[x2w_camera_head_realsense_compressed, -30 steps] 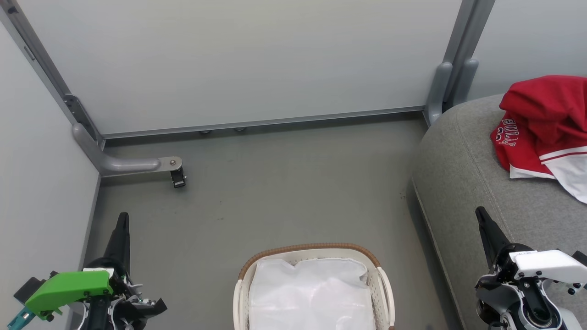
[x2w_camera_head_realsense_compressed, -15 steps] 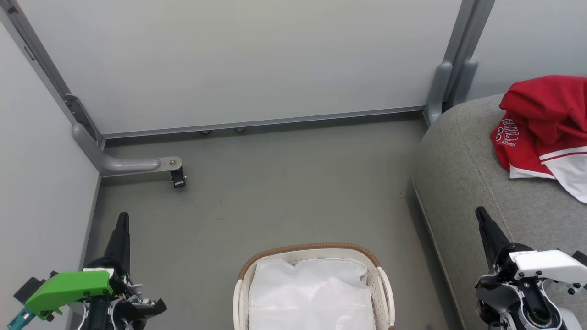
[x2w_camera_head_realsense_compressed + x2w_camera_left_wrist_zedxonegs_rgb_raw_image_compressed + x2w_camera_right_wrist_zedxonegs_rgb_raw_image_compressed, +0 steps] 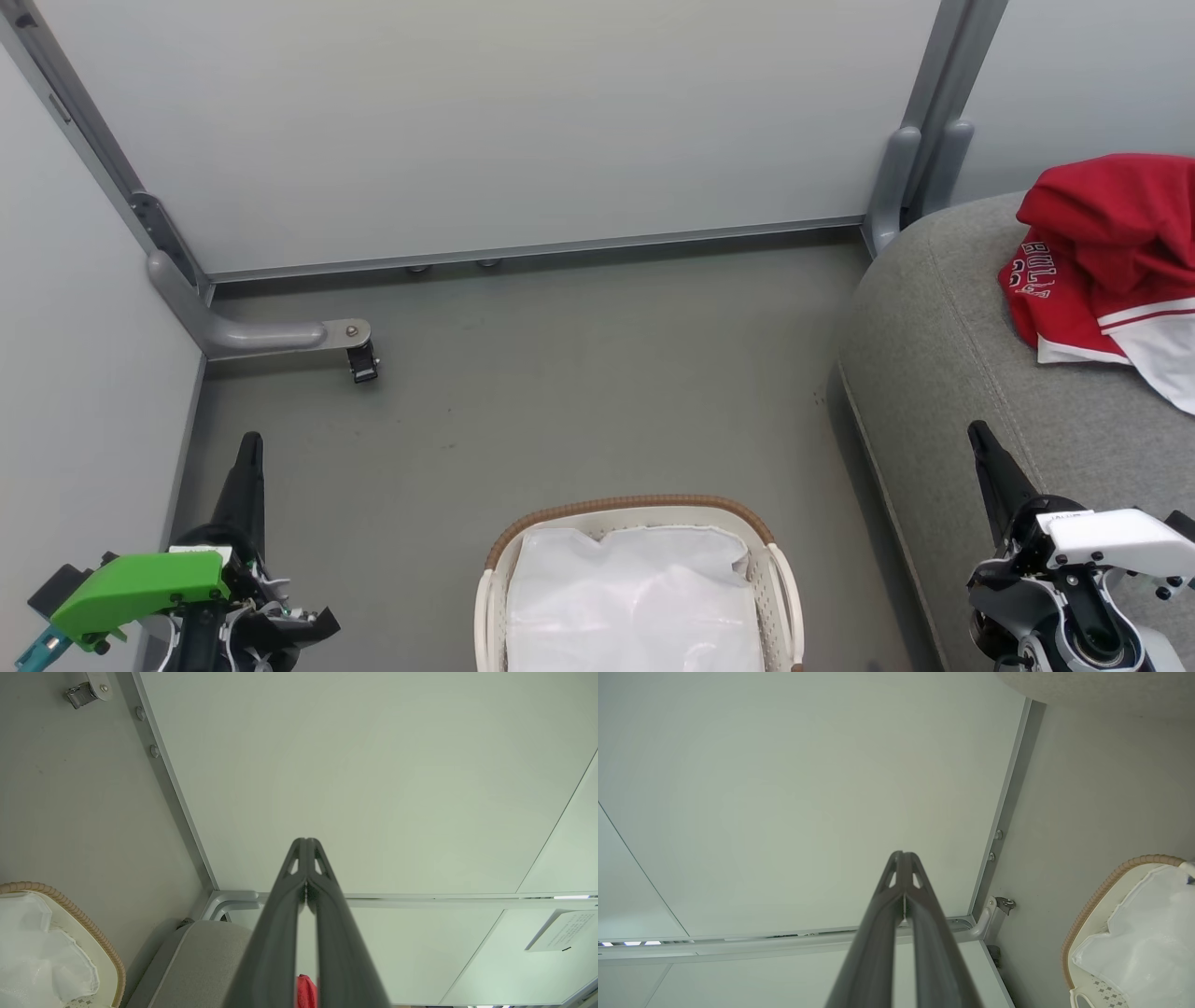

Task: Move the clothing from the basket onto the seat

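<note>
The red clothing [image 3: 1111, 257] with white trim and "BULLS" lettering lies bunched on the grey seat [image 3: 943, 355] at the right; a sliver of that clothing [image 3: 306, 991] peeks between the left fingers. The white basket [image 3: 635, 509] with a brown woven rim stands at the bottom centre, holding just its white sheet lining [image 3: 635, 597]. My left gripper [image 3: 248, 446] rests at the lower left, shut and empty, fingertips touching [image 3: 306, 842]. My right gripper [image 3: 977, 431] stands at the lower right over the seat's near part, shut and empty [image 3: 903, 855].
Pale partition walls enclose the grey floor [image 3: 560, 392]. A grey bracket foot with a small black caster [image 3: 362, 362] juts from the left wall base. A vertical post [image 3: 920, 140] stands behind the seat's left corner. The basket's rim [image 3: 1104, 891] shows at the right wrist view's right edge.
</note>
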Controlling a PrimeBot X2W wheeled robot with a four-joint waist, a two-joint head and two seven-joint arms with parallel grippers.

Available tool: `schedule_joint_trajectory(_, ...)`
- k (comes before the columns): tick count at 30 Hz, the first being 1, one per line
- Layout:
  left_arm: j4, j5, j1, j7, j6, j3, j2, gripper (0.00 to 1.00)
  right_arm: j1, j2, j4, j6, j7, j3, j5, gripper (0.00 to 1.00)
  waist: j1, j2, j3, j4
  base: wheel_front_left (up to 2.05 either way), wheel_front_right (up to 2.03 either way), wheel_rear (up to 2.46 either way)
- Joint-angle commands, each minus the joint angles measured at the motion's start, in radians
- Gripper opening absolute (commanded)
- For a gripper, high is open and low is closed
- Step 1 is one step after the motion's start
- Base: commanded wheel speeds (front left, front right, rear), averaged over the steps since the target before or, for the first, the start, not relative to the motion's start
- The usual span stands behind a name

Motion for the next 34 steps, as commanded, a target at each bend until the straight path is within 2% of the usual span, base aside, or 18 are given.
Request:
schedule_joint_trajectory(1,-0.004,-0.003,-0.012,0.004,-0.004,0.003,0.004,0.0,-0.004,-0.006,-0.003,0.0,0.004,-0.002,0.003,0.0,0.0,0.0116,0.0,0.0,0.0,0.0,0.0)
schedule_joint_trajectory(34,-0.004,-0.003,-0.011,0.004,-0.005,0.003,0.004,0.0,-0.004,-0.006,-0.003,0.0,0.004,-0.002,0.003,0.0,0.0,0.0116,0.0,0.0,0.0,0.0,0.0)
